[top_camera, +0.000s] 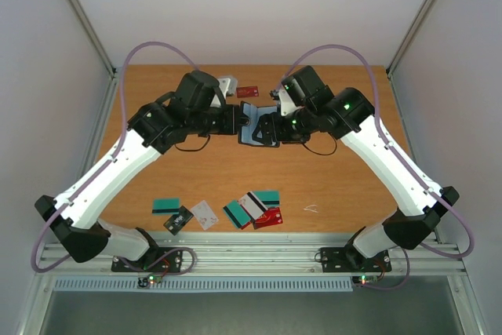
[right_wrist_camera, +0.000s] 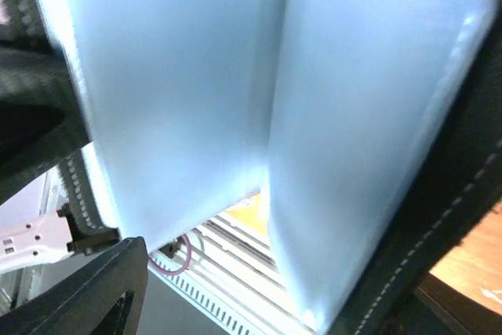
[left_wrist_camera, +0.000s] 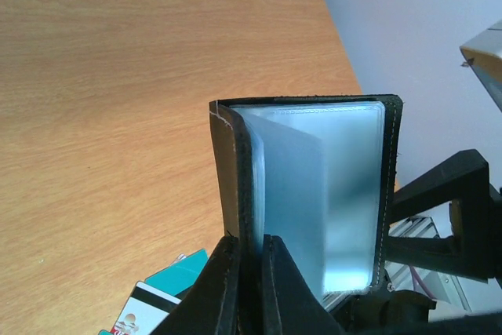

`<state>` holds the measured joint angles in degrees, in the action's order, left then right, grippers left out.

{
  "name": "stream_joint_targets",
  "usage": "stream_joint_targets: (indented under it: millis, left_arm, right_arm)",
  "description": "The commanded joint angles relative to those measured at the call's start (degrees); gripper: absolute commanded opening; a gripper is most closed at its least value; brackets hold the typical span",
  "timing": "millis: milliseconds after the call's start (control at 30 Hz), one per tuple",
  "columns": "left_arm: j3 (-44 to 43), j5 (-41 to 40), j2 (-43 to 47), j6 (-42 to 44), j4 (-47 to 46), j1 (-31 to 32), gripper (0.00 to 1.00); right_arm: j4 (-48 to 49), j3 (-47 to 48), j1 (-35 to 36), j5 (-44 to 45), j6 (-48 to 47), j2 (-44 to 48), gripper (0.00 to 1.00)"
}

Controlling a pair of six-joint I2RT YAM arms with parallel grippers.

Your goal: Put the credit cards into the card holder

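The black card holder (top_camera: pixel 256 134) is held open above the far middle of the table, between both arms. In the left wrist view its pale bluish sleeves (left_wrist_camera: pixel 345 194) stand fanned out. My left gripper (left_wrist_camera: pixel 251 276) (top_camera: pixel 235 121) is shut on the holder's left cover. In the right wrist view the sleeves (right_wrist_camera: pixel 180 100) fill the frame and the stitched black right cover (right_wrist_camera: pixel 463 217) is at the right. My right gripper (top_camera: pixel 271 127) is at the holder's right side. One of its fingers (right_wrist_camera: pixel 94 296) sits far to the left, so the jaws stand wide with the sleeves between them. No card is held.
Several credit cards lie near the front edge: a teal one (top_camera: pixel 165 205), a black one (top_camera: pixel 179 221), a white one (top_camera: pixel 205 213), and a teal, striped and red cluster (top_camera: pixel 257 208). A red card (top_camera: pixel 248 91) lies at the back.
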<state>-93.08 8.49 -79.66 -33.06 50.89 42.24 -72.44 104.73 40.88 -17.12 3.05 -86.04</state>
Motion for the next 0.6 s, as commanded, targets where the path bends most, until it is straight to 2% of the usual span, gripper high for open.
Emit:
stream_joint_targets:
  millis: [0, 100, 333, 567]
  left_arm:
    - [1.0, -0.2, 2.9, -0.7, -1.3, 0.3, 0.0]
    - [1.9, -0.3, 3.8, -0.6, -1.5, 0.4, 0.0]
    - [4.8, 0.5, 5.8, -1.0, -4.5, 0.2, 0.0]
    - [9.4, 7.5, 8.2, -1.8, -13.1, 0.0, 0.0]
  right_arm:
    - [0.1, -0.9, 0.3, 2.7, 0.7, 0.1, 0.67]
    - [0.5, -1.8, 0.3, 2.9, 0.4, 0.8, 0.56]
    - [0.8, -2.6, 0.1, 3.0, -2.1, 3.2, 0.56]
    - [5.9, -7.6, -3.5, -3.6, -2.1, 6.7, 0.4]
